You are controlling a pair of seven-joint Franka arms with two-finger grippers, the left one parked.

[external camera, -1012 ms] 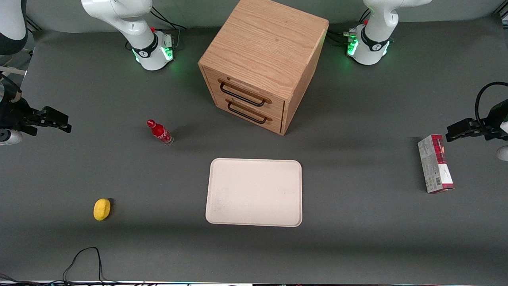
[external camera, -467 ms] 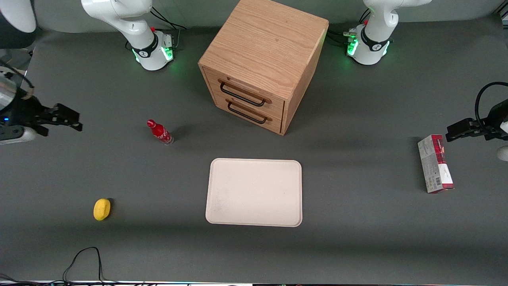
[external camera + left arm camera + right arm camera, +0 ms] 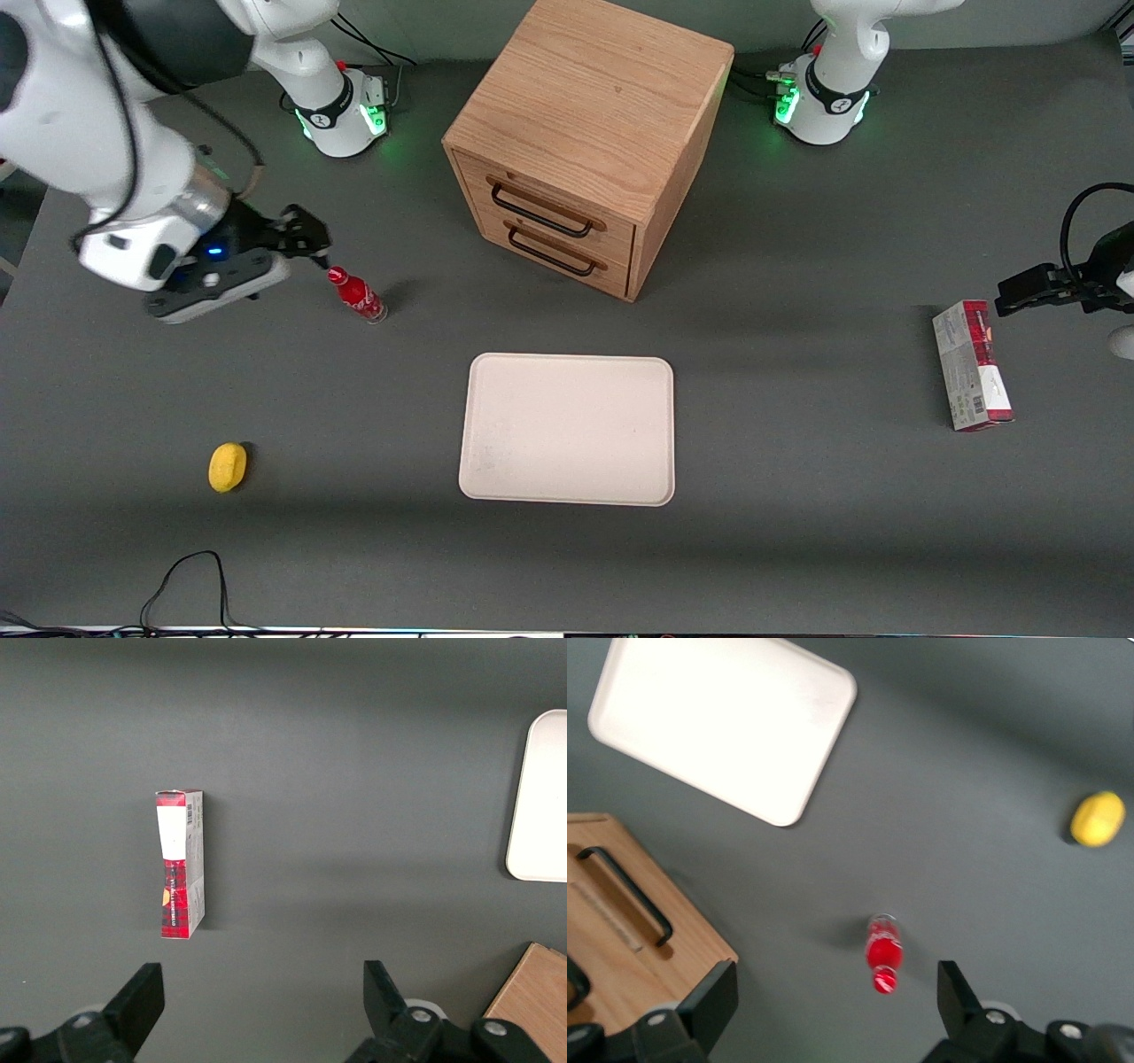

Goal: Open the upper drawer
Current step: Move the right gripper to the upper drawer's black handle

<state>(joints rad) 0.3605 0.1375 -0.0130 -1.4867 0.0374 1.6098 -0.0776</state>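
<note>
The wooden cabinet [image 3: 589, 97] stands at the back middle of the table. Its upper drawer [image 3: 558, 197] is shut, with a thin black wire handle [image 3: 540, 213]. The lower drawer [image 3: 567, 264] under it is shut too. My right gripper [image 3: 308, 237] hangs open and empty above the table, high above the red bottle [image 3: 357, 295], well off toward the working arm's end from the cabinet front. In the right wrist view the open gripper [image 3: 835, 1010] frames the bottle [image 3: 883, 955], and a corner of the cabinet front [image 3: 682, 943] with a black handle [image 3: 625, 895] shows.
A white tray [image 3: 567, 430] lies in front of the cabinet, nearer the camera; it also shows in the wrist view [image 3: 722, 722]. A yellow lemon [image 3: 228, 466] lies near the front [image 3: 1097, 819]. A red and grey box [image 3: 972, 365] lies toward the parked arm's end.
My right arm has swung in from the table's end toward the cabinet, and the gripper now hangs high above the red bottle. The drawers, bottle, tray and lemon have not moved.
</note>
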